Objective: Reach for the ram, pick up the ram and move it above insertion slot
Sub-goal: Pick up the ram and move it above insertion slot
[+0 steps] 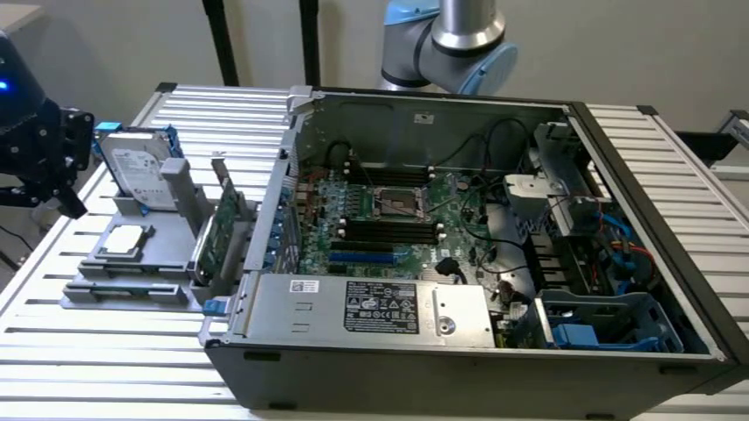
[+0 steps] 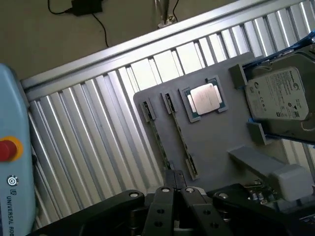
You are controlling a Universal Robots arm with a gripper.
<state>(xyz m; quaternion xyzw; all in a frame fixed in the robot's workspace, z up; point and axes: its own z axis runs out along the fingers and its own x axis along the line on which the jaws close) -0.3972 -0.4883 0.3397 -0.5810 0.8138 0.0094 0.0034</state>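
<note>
One arm [image 1: 35,123] hovers at the exterior view's left, beside the open PC case [image 1: 468,351], its wrist tipped down toward the gray tray [image 2: 216,132] on the slatted surface [image 2: 98,128]. Its end effector [image 2: 175,192] is pinched shut and empty. The ram [image 2: 181,140] stands on edge in a tray slot just beside the CPU [image 2: 206,98]. The fingertips hang well above the ram.
</note>
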